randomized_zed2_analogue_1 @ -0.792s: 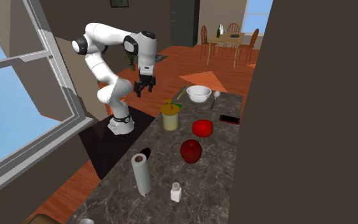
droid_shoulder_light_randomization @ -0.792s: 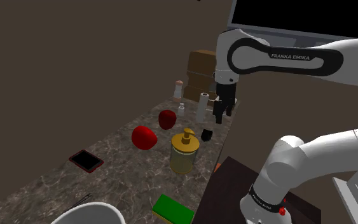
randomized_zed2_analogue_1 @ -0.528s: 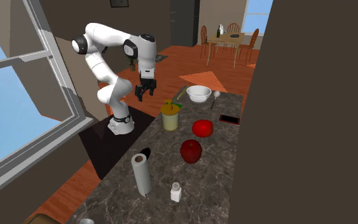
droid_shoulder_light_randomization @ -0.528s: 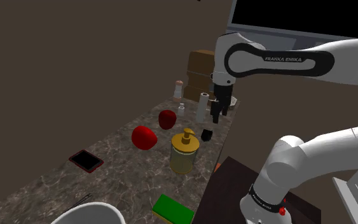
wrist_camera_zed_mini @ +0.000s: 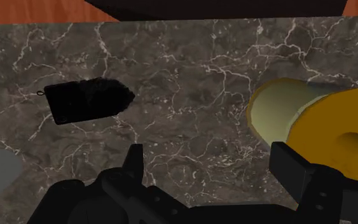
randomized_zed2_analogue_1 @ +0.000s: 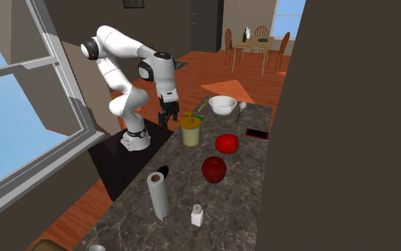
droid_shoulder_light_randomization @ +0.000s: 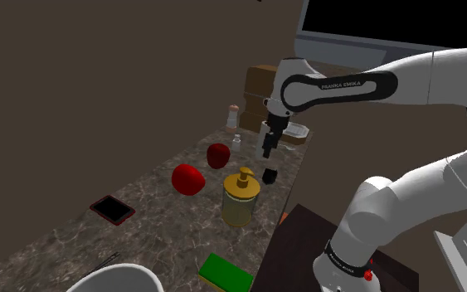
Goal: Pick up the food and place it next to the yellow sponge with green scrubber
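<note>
Two red foods sit on the marble desk (droid_shoulder_light_randomization: 161, 203): an apple (droid_shoulder_light_randomization: 218, 155) and, just beside it, a squatter red fruit (droid_shoulder_light_randomization: 187, 178). I cannot tell which one the task means, so taking the wrong one is the first risk.

The gripper (droid_shoulder_light_randomization: 266, 152) hangs open above the desk with nothing between its fingers. In the wrist view it is over bare marble, between a small black thing (wrist_camera_zed_mini: 85, 100) and a yellow dispenser (wrist_camera_zed_mini: 298, 114). Both foods lie further in toward the wall, apart from it.

The sponge (droid_shoulder_light_randomization: 226, 272), green side up, lies at the desk's edge near the stand, beyond the dispenser from the foods.

- The dispenser's pump stands tall between the foods and the sponge. A low carry across it could knock it over.
- A paper roll (randomized_zed2_analogue_1: 158, 195) and a shaker (randomized_zed2_analogue_1: 198, 214) stand near the apple, and a wide swing on the way in could tip either.
- Both foods are round and look smooth. An off-centre closing of the fingers could squirt one out and send it rolling.
- Because the sponge is close to the edge, a food let go carelessly there may roll off the desk.

The only readable writing is "FRANKA EMIKA" in white on the arm (droid_shoulder_light_randomization: 339, 85). I can read no label on the dispenser, shaker or roll.
</note>
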Motion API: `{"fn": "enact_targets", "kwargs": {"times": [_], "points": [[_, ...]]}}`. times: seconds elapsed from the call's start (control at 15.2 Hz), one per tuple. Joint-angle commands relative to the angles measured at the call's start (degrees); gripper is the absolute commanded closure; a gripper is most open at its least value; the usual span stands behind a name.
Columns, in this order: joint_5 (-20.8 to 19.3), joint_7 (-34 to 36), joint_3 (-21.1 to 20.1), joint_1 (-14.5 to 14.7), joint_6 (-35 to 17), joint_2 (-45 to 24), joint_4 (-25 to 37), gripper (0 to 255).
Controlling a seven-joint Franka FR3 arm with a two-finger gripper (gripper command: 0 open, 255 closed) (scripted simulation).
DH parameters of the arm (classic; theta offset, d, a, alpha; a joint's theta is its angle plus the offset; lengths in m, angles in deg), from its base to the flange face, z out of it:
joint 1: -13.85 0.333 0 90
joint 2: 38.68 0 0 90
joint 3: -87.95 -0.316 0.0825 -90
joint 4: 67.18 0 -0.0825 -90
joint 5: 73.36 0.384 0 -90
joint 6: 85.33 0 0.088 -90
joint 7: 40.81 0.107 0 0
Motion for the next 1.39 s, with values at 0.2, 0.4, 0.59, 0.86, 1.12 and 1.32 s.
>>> {"fn": "enact_targets", "kwargs": {"times": [0.2,0.4,0.59,0.86,1.12,1.32], "points": [[1.4,-9.62,4.73,1.82,-12.18,-8.41,2.11,0],[4.0,-16.05,7.53,3.58,-18.31,-13.88,4.51,0],[8.2,-23.33,10.23,5.7,-23.43,-19.58,7.77,0],[16.49,-34.56,13.1,8.39,-28.25,-27.39,13.44,0],[26.83,-46.72,14.24,9.64,-30.35,-35.25,20.63,0],[28.6,-48.21,13.86,9.58,-31.45,-37.05,21.21,0]]}}
